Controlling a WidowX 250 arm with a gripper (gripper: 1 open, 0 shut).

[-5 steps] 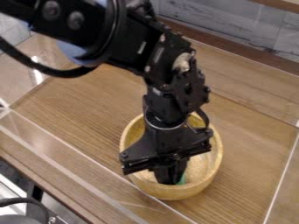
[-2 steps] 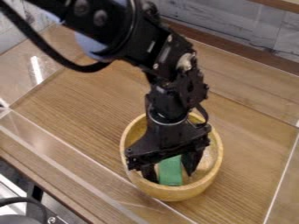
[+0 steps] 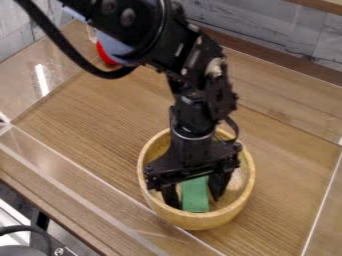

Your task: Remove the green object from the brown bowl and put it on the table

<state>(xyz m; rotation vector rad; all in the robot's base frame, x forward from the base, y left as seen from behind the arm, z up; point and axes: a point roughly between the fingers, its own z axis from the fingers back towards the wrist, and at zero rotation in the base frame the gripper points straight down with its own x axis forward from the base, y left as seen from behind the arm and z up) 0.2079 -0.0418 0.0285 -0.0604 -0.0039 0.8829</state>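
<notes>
step: reaching for pickup, not yet gripped | gripper (image 3: 195,187) pointing down inside brown bowl (image 3: 158,150), jaws spread wide either side of green block (image 3: 197,194) | block lies in bowl, near side | next: lower, pinch block, lift, set on table (image 3: 107,110)

You are seeing the hand (image 3: 197,186) pointing down into the brown bowl (image 3: 160,152) at lower centre, its fingers (image 3: 158,182) spreading wide on either side of the green object (image 3: 198,195), which is lying inside the bowl. The bowl is sitting on the tabletop (image 3: 107,110).
</notes>
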